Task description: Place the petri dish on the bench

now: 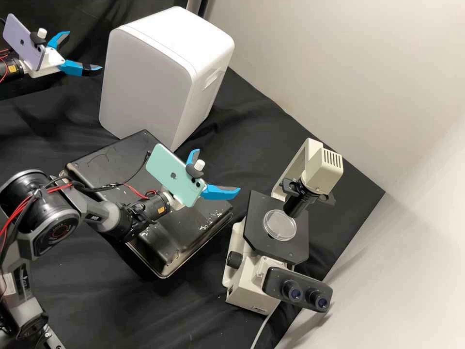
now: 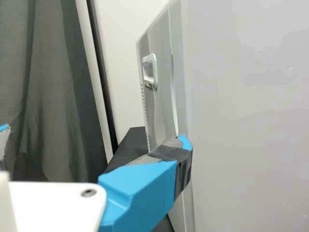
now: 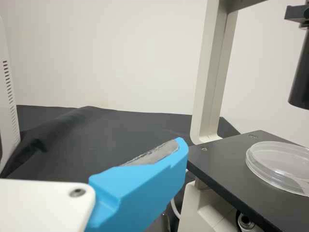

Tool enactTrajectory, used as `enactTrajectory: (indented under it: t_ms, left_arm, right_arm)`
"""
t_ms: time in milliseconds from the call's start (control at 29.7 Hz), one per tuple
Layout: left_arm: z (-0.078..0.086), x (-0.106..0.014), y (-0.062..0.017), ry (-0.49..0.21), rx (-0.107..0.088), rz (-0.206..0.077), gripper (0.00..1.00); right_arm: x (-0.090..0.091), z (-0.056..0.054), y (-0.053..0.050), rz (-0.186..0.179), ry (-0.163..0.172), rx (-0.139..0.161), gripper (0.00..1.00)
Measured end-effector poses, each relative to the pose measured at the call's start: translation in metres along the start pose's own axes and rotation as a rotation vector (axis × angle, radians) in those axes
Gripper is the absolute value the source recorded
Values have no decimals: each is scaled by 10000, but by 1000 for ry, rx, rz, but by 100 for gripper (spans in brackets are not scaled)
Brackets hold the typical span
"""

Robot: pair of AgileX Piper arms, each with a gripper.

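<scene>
A clear petri dish (image 1: 279,225) (image 3: 280,164) lies on the black stage (image 1: 254,232) of a cream microscope (image 1: 249,286), right under its lens. My right gripper (image 1: 217,170) hovers open just left of the stage, above the bench, with nothing between its fingers. One blue finger (image 3: 145,179) points at the stage edge, a short way from the dish. My left gripper (image 1: 82,51) (image 2: 95,135) is open and empty, raised at the far left of the bench beside the white box.
A tall white box (image 1: 164,72) (image 2: 231,96) stands at the back. A flat dark tray-like device (image 1: 111,162) lies under the right arm. Black cloth covers the bench (image 1: 106,300). A pale wall runs close behind the microscope.
</scene>
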Motion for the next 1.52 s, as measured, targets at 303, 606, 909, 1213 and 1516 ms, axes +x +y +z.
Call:
enactTrajectory:
  t_ms: [303, 606, 909, 1213, 1516]
  left_arm:
    - [0, 0, 0, 0, 0, 0, 100]
    - [88, -118, -82, -63, -14, -42, 100]
    - [427, -622, -115, -239, -44, -60, 100]
    - [574, -1096, -115, -377, -93, -68, 100]
    - [664, -1496, -186, -492, -104, -83, 100]
  right_arm:
    - [0, 0, 0, 0, 0, 0, 100]
    - [0, 0, 0, 0, 0, 0, 100]
    - [0, 0, 0, 0, 0, 0, 100]
    - [0, 0, 0, 0, 0, 0, 100]
    - [0, 0, 0, 0, 0, 0, 100]
